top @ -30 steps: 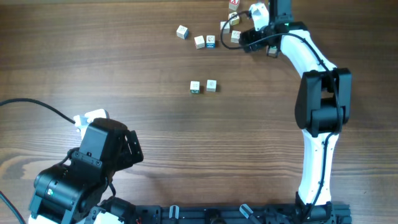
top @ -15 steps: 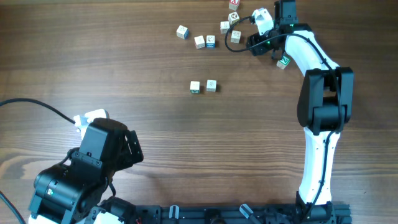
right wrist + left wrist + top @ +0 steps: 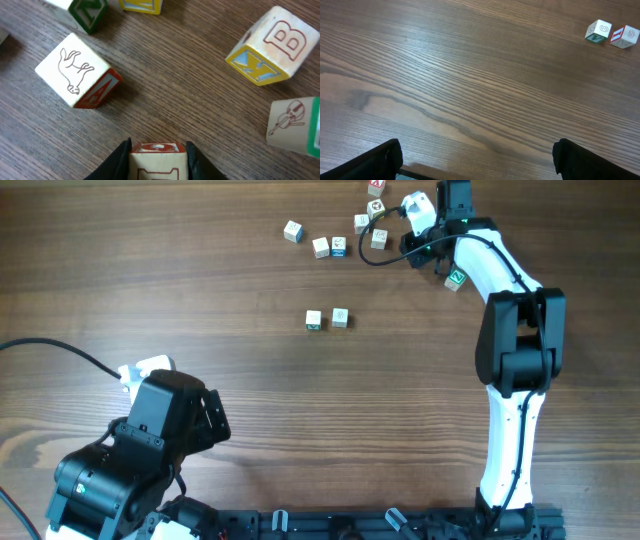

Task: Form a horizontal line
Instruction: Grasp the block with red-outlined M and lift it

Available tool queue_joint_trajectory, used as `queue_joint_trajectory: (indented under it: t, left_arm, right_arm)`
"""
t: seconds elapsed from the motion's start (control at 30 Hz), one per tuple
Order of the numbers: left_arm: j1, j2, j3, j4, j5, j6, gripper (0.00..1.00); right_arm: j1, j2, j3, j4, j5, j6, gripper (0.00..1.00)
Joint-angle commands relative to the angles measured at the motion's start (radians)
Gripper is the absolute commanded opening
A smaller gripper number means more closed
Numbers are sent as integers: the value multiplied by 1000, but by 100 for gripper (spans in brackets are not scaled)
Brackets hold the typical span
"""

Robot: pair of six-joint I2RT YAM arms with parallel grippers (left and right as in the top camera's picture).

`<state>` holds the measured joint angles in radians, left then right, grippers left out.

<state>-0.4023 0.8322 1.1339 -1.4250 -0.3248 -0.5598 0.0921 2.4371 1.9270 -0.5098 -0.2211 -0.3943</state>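
Two small white cubes (image 3: pixel 327 319) lie side by side in a short row at mid-table; the left wrist view shows them as a green-marked cube (image 3: pixel 598 31) and a red-marked one (image 3: pixel 625 36). My right gripper (image 3: pixel 158 162) is at the far right of the table among loose cubes. Its black fingers press both sides of a white cube with a red top face (image 3: pixel 158 159). In the overhead view the right gripper (image 3: pixel 412 248) hides that cube. The left gripper (image 3: pixel 477 161) hovers wide open over bare wood at the near left, with nothing between its fingers.
Loose cubes surround the right gripper: an animal cube with a red A (image 3: pixel 77 70), a B cube with yellow and blue faces (image 3: pixel 265 47), and a green-edged cube (image 3: pixel 295 125). Several more lie at the far edge (image 3: pixel 321 247). A green-marked cube (image 3: pixel 456 278) sits beside the right arm.
The right gripper lowered slightly and its jaws closed onto the red-topped cube. A green-marked cube now shows beside the right arm. The left arm has not moved.
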Motion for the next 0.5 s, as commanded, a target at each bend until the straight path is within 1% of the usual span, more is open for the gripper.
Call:
queue_joint_trajectory:
  t: [0.0,0.17,0.2,0.27,0.37,0.47]
  left_arm:
    - [8,-2,-5,2,-17,-10,100]
    - [8,-2,-5,2,-17,-10,100]
    - [8,-2,-4,2,-17,-10,100]
    - [8,-2,-5,2,-17,-10,100]
    - [8,-2,-5,2,-17,-10,100]
    - [8,-2,-5,2,-17,-10,100]
  right_arm:
    - [3,17,18,-13,89,89,27]
    - [19,-55,18,-50,91,216,25]
    - [24,-75,18,-68,91,237,23]
    - [40,-116,18,-116,93,277,19]
    - [60,-150,18,-177,95,321,18]
    - [87,-172,18,-261,94,386,13]
